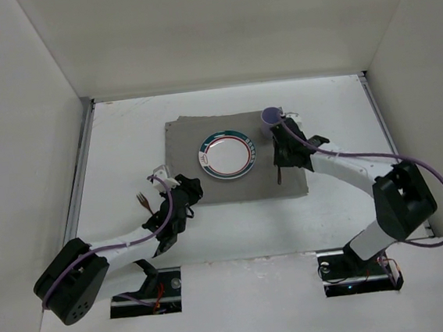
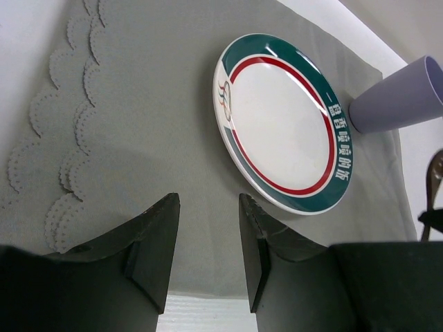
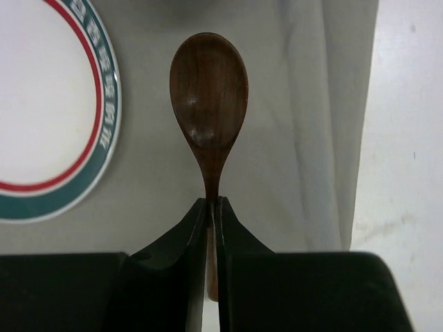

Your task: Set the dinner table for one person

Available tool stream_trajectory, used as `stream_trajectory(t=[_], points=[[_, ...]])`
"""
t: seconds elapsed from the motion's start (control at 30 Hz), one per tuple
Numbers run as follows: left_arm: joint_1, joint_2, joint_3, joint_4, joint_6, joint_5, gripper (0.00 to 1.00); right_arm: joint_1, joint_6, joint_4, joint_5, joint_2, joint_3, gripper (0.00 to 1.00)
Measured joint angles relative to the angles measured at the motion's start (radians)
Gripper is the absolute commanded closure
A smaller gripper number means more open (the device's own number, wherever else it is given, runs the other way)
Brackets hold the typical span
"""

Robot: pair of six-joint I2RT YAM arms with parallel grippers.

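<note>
The white dinner table [image 1: 117, 137] carries a grey cloth mat [image 1: 188, 142] with a white plate [image 1: 226, 154], rimmed in green and red, at its middle. A purple cup [image 1: 270, 118] stands at the mat's far right. My right gripper [image 3: 213, 204] is shut on the handle of a dark wooden spoon [image 3: 209, 97] and holds it over the mat, right of the plate [image 3: 41, 117]. In the top view this gripper [image 1: 285, 158] is just near of the cup. My left gripper [image 2: 208, 200] is open and empty over the mat's near left corner [image 1: 191, 189]. A small fork [image 1: 142, 201] lies on the table left of it.
Metal rails [image 1: 80, 164] run along the table's side edges, with white walls around. The mat has a scalloped left edge [image 2: 66, 138]. The left wrist view shows the plate [image 2: 280, 121], the cup [image 2: 401, 97] and the spoon's bowl [image 2: 433, 176] at the right edge.
</note>
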Motion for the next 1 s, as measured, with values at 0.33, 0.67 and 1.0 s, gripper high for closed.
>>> stream_trajectory(t=[0.33,0.67,1.0], points=[[0.012,0.026,0.0,0.0,0.0,0.002,0.62,-0.031,-0.071,0.077,-0.063,0.131,0.029,0.87],[0.02,0.033,0.0,0.0,-0.001,0.004,0.62,-0.031,-0.074,0.098,-0.077,0.182,0.029,0.84],[0.021,0.033,0.0,0.0,-0.001,0.004,0.62,-0.031,-0.068,0.114,-0.076,0.182,0.026,0.75]])
